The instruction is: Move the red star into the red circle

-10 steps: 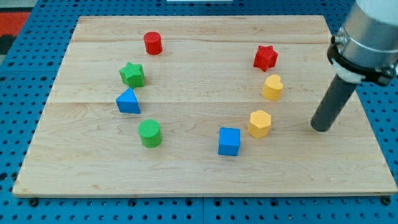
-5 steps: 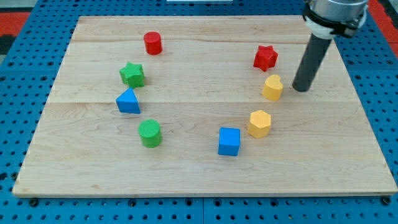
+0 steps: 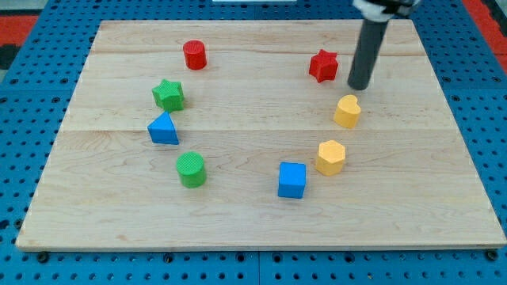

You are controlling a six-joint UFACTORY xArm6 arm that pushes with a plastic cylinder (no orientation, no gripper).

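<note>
Tip (image 3: 360, 85) just right of red star (image 3: 323, 65) — no jaws, nothing held; red circle (image 3: 194, 55) far left.

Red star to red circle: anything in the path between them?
No. In the camera view the stretch of board between the red star and the red circle is bare wood. My tip sits just to the view's right of the star.
</note>
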